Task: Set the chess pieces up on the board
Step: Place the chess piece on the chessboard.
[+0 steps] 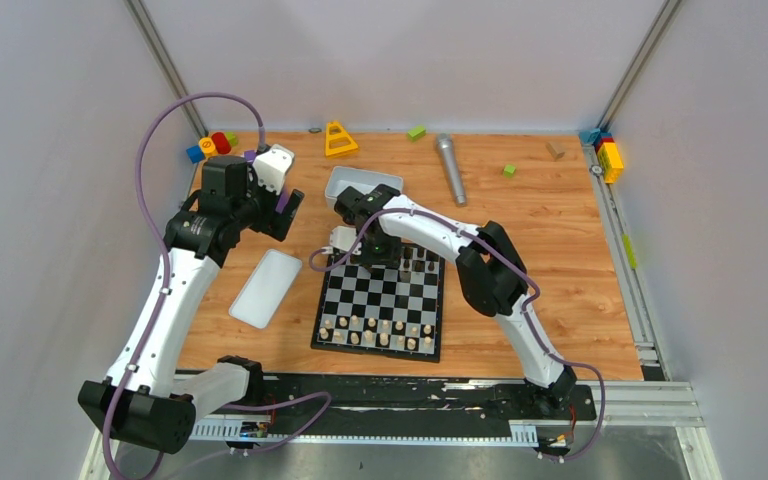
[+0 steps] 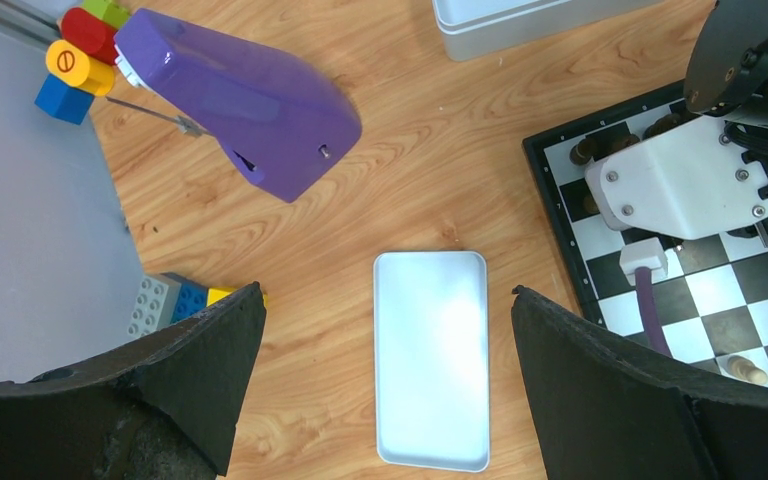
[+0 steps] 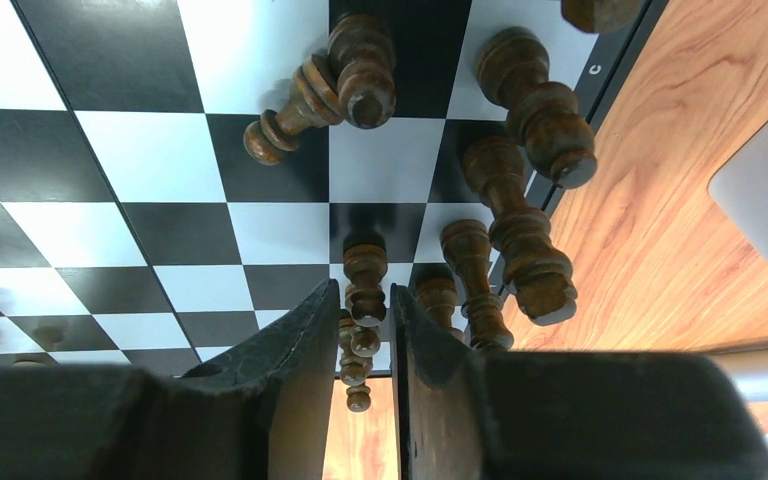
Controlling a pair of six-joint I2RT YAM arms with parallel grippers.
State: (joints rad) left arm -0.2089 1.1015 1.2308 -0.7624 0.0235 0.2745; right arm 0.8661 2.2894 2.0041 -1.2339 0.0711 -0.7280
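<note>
Right wrist: right gripper (image 3: 365,292), jaws narrowly parted around a dark pawn (image 3: 365,262), grip unclear; any sideways drift could bowl over crowded dark chessmen (image 3: 520,230).

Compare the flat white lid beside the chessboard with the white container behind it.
The flat white rectangular lid is a shallow slab; the white rectangular container has tall walls. The lid lies fully visible beside the checkered chessboard's left edge; the container sits past its far-left corner, partly hidden by the right arm. Both are white with rounded corners, resting on the wooden table.
</note>
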